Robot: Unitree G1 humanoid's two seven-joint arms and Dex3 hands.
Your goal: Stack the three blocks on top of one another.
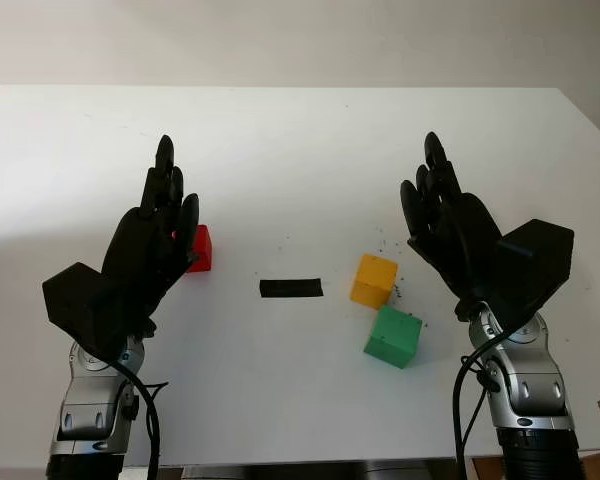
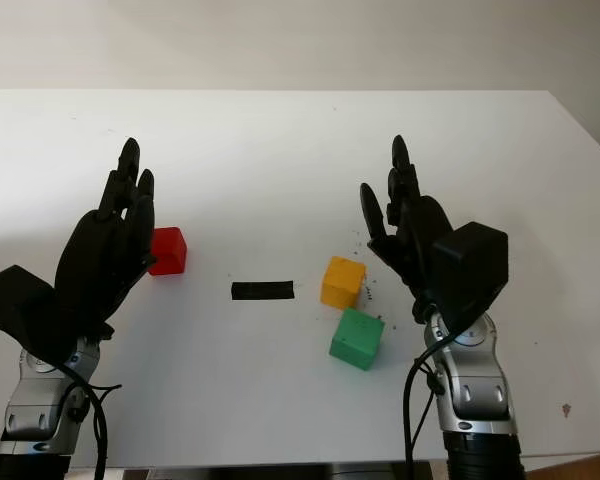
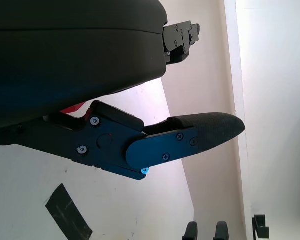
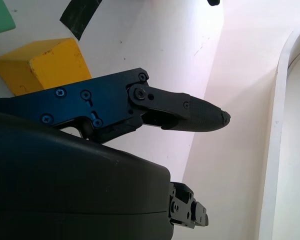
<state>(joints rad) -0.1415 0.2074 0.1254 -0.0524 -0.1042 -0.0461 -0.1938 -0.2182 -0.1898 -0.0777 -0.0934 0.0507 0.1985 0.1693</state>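
Hands come first: two, both matte black with hard shells and three jointed fingers each. The left hand (image 2: 105, 250) is raised over the left of the smooth white surface (image 1: 300, 140), open and holding nothing; the right hand (image 2: 420, 245) is raised over the right side, likewise open. Three small cubes with crisp edges lie unstacked. The red cube block (image 2: 167, 251) sits just beside the left hand. The yellow cube block (image 2: 342, 282) and the green cube block (image 2: 357, 338) sit nearly touching near the right hand. One flat black tape strip (image 2: 262, 290) lies between red and yellow.
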